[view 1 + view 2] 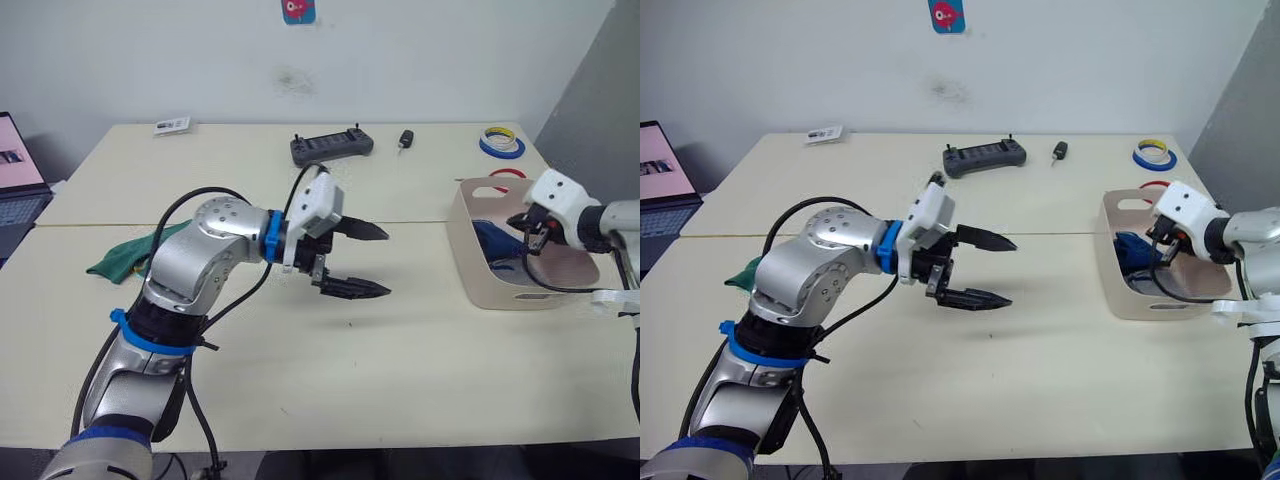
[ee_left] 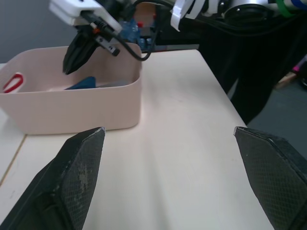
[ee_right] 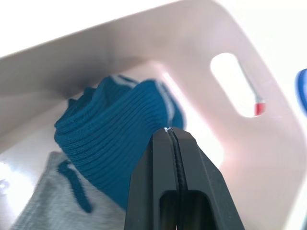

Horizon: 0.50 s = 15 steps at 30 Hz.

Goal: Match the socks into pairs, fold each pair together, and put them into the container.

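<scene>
I see the counter mostly bare, the container at its right side. My right gripper hangs inside it with jaws clenched on nothing, just above a blue sock lying over a grey sock — I judge that pair freshly dropped. My left gripper is moving above mid-counter, jaws released and empty. A green sock lies at the far left, largely hidden behind my left arm — I cannot tell whether it is one or two.
</scene>
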Available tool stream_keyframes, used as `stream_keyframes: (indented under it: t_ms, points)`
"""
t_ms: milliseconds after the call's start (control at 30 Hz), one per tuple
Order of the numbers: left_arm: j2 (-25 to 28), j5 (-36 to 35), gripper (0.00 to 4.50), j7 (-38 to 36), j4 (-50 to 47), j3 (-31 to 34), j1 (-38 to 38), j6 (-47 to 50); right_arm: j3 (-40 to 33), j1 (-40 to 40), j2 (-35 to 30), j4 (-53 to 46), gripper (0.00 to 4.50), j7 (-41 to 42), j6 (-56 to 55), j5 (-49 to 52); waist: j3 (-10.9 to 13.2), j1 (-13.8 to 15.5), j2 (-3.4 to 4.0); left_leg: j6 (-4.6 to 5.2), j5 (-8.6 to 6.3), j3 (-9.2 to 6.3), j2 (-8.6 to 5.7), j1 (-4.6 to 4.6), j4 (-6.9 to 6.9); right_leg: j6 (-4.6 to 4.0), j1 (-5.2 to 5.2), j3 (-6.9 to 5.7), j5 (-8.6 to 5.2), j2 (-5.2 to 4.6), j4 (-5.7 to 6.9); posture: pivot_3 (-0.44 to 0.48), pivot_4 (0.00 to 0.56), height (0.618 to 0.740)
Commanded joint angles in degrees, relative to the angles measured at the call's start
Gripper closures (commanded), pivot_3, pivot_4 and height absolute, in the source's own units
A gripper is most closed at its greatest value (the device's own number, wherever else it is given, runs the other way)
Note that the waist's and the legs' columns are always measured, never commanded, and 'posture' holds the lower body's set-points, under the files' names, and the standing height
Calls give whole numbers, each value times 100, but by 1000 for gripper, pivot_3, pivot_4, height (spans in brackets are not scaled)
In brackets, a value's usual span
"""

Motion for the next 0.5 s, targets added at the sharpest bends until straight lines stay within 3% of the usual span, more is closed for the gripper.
stream_keyframes:
  t_ms: [33,167,267,433,500]
  points:
    - [242,-187,0,125,25,813,328,-351,-919,124,-224,-841,4483,-582,-227,235,0,-5,0,0,0,1,0,0,0,0,-2,0,0,0,1,0,150,740]
    - [379,-158,0,616,89,1611,939,-629,-1806,852,203,-2587,4483,-635,-46,1235,-1,-6,-1,0,-1,-4,4,0,-3,0,-1,-4,0,-15,1,0,150,740]
    - [469,47,0,865,356,2130,1517,-1197,-2071,1587,781,-4169,4483,-894,615,2060,-1,-9,-1,1,-2,-10,13,2,-1,0,5,-7,0,-16,2,0,150,740]
    - [367,78,0,1712,628,3166,2457,-1683,-1209,2803,1798,-6141,4483,-1582,1408,2773,0,5,-3,19,-12,-17,9,-1,1,0,5,-14,0,-25,4,0,150,740]
    - [379,153,0,1808,759,3442,2930,-1984,-740,3100,2081,-6406,4104,-1812,1557,2759,-1,0,-4,20,-13,-17,7,0,-1,0,5,-15,0,-29,3,0,150,740]
